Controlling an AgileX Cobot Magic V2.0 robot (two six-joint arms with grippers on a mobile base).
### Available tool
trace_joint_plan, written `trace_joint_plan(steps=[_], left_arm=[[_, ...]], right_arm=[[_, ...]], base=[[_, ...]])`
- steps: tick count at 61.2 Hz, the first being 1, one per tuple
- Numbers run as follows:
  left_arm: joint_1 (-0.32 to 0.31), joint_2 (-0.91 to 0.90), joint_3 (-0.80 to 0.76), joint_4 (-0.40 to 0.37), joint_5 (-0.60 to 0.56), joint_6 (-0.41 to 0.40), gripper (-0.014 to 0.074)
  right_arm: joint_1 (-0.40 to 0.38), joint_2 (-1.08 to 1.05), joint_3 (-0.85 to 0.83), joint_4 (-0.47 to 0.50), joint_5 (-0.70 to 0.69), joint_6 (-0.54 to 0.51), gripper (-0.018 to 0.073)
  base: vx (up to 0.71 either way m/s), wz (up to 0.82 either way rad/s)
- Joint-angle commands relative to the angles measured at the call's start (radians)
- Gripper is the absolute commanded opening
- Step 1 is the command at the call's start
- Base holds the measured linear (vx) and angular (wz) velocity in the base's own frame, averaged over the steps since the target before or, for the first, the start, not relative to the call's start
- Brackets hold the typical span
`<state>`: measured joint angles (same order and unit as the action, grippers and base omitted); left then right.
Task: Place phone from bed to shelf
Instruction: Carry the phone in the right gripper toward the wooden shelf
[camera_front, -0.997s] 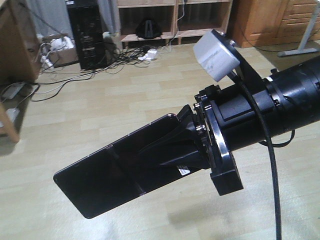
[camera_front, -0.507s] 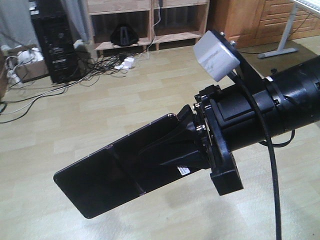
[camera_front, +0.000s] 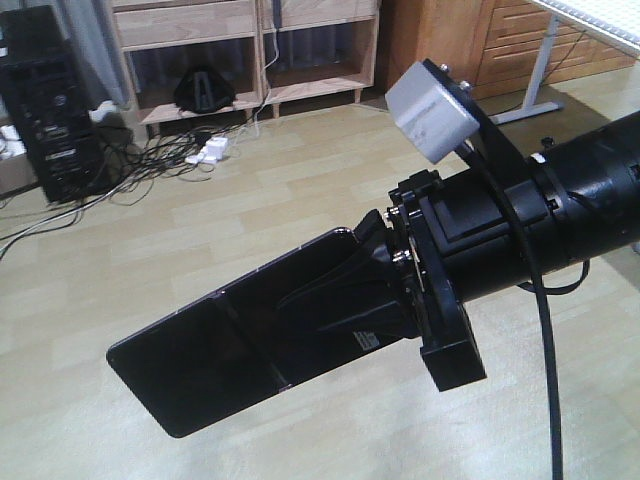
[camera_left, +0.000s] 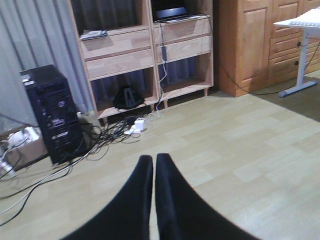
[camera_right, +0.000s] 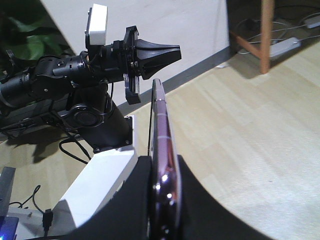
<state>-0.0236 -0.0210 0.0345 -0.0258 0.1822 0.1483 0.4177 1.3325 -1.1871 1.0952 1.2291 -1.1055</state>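
One phone (camera_right: 160, 115) edge-on in right gripper (camera_right: 161, 165)

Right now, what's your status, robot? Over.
Left gripper shut, empty. Right gripper shut on the phone, held above the floor. Shelf ahead; cable tangle at its foot.

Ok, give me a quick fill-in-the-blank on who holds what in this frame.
1. The phone is clamped in the ___ arm's gripper.
2. The left gripper is shut and holds ___.
3. In the front view the phone hangs over the ___, short of the shelf.
Missing: right; nothing; floor.
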Motion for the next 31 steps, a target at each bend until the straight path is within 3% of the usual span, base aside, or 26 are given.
trace_joint_plan(steps=[1,31], left_arm=[[0.001,-0.004,-0.023,-0.009,-0.071,-0.006,0.0001],[0.001,-0.004,-0.023,-0.009,-0.071,-0.006,0.0001]], right_arm=[[-0.001,-0.031,-0.025,0.093,0.055,-0.005,-0.0002],[-0.001,-0.031,-0.025,0.093,0.055,-0.005,-0.0002]], base=[[0.38,-0.16],[0.4,-0.17]])
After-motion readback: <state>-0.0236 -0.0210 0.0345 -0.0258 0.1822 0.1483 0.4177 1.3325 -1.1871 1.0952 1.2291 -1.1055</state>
